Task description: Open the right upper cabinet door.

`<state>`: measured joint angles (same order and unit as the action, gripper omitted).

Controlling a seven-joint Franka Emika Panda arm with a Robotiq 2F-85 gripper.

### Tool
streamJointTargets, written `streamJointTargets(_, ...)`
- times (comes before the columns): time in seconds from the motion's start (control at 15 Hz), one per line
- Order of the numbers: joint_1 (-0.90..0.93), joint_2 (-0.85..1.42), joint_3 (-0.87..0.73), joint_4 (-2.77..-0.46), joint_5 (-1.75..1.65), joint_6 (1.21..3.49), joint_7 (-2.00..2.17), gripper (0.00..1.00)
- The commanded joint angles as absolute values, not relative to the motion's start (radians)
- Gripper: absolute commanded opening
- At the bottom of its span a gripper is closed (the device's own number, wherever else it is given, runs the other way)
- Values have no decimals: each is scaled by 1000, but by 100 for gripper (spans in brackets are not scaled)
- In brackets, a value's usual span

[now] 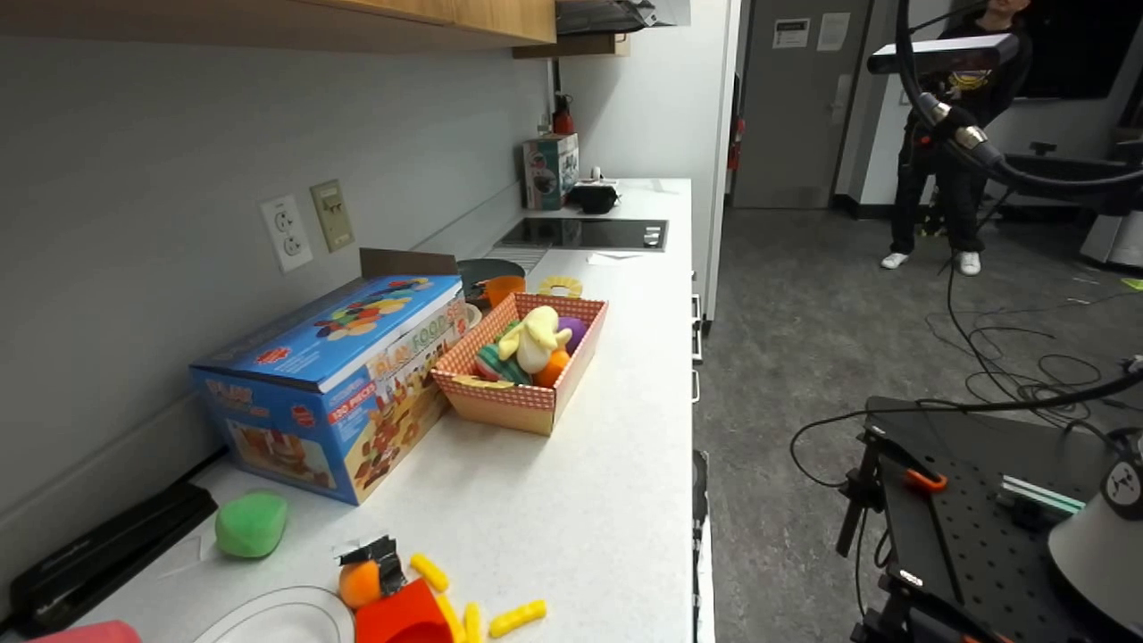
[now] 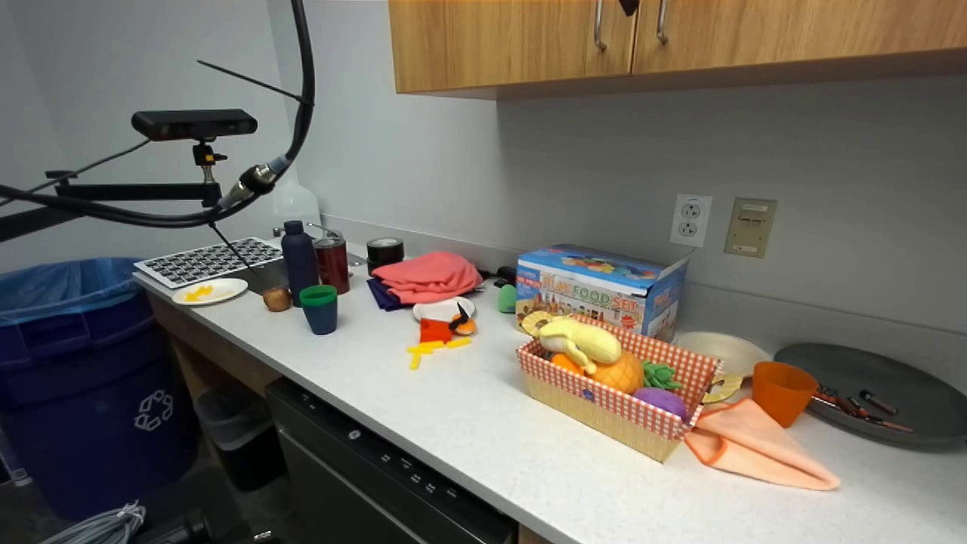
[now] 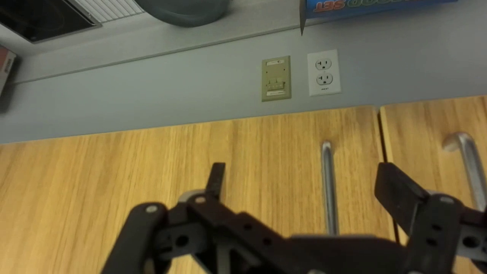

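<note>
Though fingers (image 3: 397,192) apart, cabinet door (image 3: 266,163) closed

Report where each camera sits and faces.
In an exterior view: above counter level, looking lengthwise to the cooktop; robot's white base shows.
In an exterior view: above counter level, angled toward the wall; dark tip at top, perhaps jaws.
Wrist view: behind open jaws, picture inverted, facing the right upper cabinet door, its handle seen between them.
Both exterior views share the blue box and basket.

The right upper cabinet door (image 3: 262,152) stands shut and upright before me, a flat panel of light-brown grained wood. I see its slim metal handle (image 3: 329,188) set vertically near one side edge.
</note>
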<state>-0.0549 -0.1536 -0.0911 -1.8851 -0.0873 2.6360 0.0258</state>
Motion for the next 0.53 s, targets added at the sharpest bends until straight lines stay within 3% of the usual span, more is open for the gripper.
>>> streamJointTargets(0.0, -96, -111, -65, -1827, -189, 2633, 130, 100)
streamJointTargets(0.47, -82, -126, -77, -1856, -159, 2637, 95, 100)
